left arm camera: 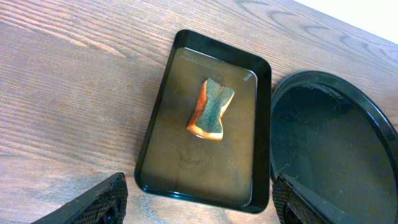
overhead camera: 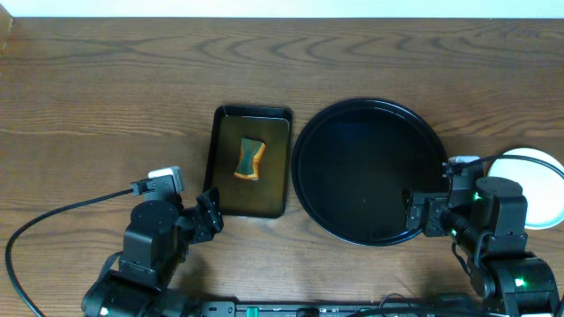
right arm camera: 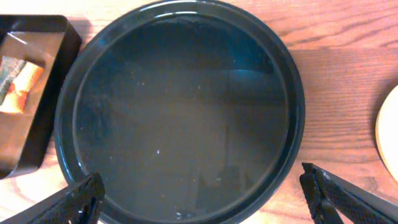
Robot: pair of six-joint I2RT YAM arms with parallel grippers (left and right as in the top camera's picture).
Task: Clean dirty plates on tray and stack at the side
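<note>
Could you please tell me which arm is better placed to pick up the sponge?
Left. The open left gripper hovers at the near edge of the rectangular tray, close to the sponge; the right gripper hovers over the right rim of the round tray.

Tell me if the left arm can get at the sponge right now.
Probably yes. The sponge lies uncovered in the small tray, just ahead of the open left tool, with nothing between them.
</note>
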